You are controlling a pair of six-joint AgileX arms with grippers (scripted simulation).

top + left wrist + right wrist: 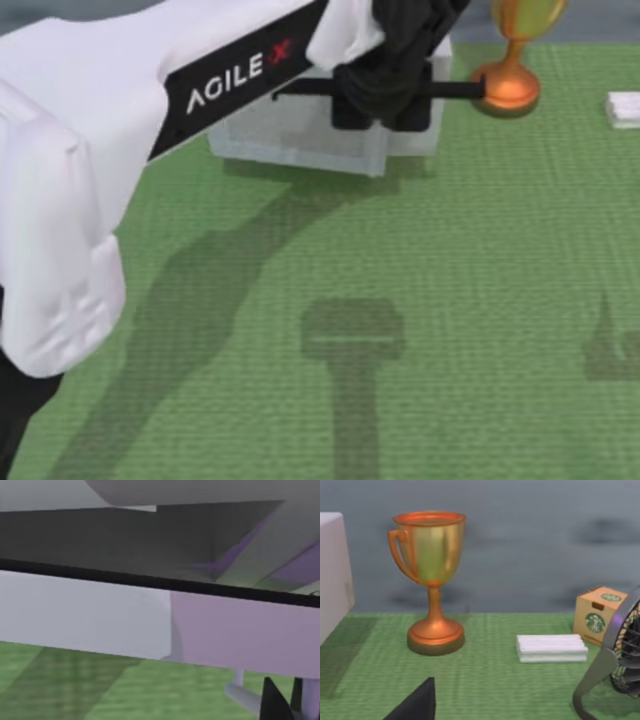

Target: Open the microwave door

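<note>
Our left arm reaches across the green table (450, 300) to the light grey boxy microwave (290, 135), which stands at the table's far edge, left of centre in the top view. Our left pincer (385, 95) hovers over the microwave's right end; we cannot tell whether its fingers are wide or narrow. In the left wrist view the flat pale grey microwave door (100, 612) fills the picture, its slim handle bar (240, 692) below. Just right of the microwave stands a golden trophy cup (432, 580). Near it lie a white folded cloth (551, 647), a brown printed carton (597, 615) and a grey fan (620, 665). Of our right pincer only a dark fingertip (417, 702) shows.
</note>
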